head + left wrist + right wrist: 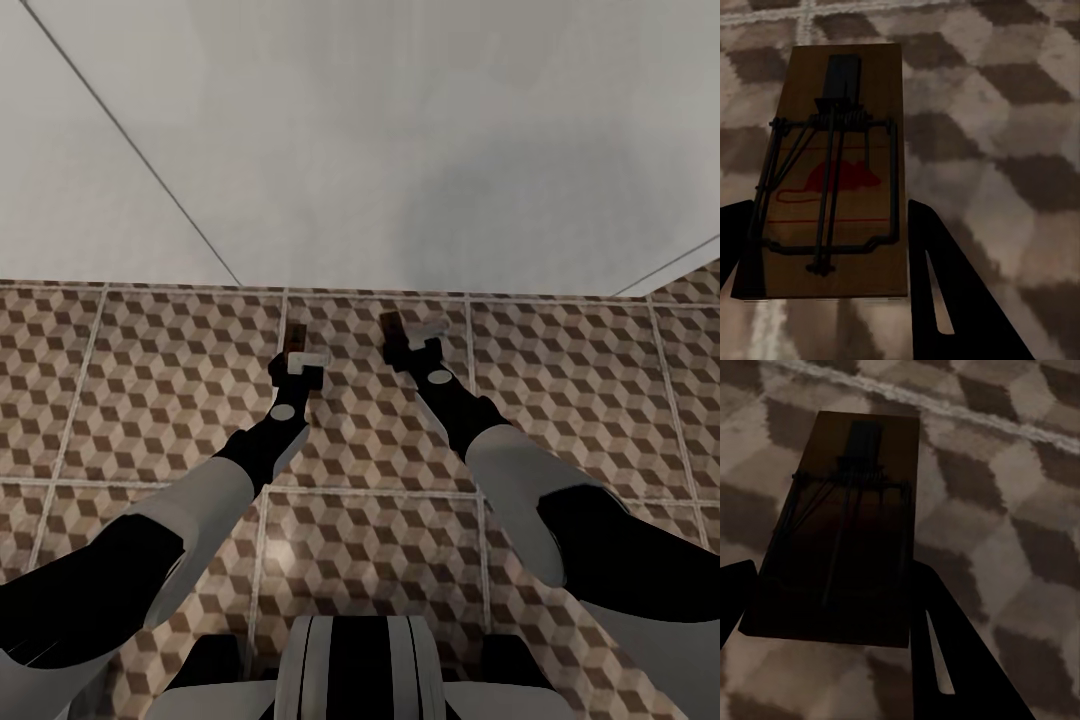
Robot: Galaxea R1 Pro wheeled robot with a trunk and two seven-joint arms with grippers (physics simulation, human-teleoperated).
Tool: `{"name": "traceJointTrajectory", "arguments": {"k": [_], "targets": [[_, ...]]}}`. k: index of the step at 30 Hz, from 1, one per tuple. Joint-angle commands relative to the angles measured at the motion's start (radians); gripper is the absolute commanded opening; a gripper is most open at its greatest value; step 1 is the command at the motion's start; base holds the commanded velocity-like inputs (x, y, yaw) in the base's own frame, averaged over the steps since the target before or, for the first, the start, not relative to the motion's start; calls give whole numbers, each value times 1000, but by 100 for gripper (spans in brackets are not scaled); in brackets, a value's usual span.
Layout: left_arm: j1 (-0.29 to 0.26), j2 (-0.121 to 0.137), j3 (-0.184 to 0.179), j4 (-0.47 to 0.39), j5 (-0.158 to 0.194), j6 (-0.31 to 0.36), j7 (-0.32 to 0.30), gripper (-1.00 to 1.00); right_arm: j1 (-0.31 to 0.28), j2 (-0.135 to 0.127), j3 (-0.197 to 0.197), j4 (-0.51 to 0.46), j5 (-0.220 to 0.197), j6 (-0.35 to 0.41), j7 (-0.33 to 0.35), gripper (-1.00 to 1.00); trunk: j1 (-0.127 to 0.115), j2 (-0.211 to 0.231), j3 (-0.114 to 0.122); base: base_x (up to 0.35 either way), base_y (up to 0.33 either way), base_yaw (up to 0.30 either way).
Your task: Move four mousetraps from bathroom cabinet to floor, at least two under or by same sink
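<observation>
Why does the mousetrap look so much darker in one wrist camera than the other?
Left wrist view: the tan wooden mousetrap is lit, its red mouse print readable. Right wrist view: the other wooden mousetrap sits in deep shadow, nearly black. Head view: a soft grey shadow on the wall.

Both arms stretched toward 12 o'clock, angled down; left tool (296,350) and right tool (408,340) each clamped on a mousetrap.

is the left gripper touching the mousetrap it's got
Touching: in the left wrist view the left gripper has its dark fingers against both long edges of the mousetrap.
</observation>
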Motion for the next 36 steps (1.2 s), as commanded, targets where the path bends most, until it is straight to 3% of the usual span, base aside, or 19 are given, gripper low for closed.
{"name": "traceJointTrajectory", "arguments": {"k": [1,36], "targets": [[-1,1,-9,1,7,-3,8,-100,-1,0,3,2,7,-2,-4,-100,0,0,0,81,0,0],[7,1,-9,6,9,-7,8,-100,-1,0,5,92,9,-11,-4,-100,0,0,0,30,0,0]]}}
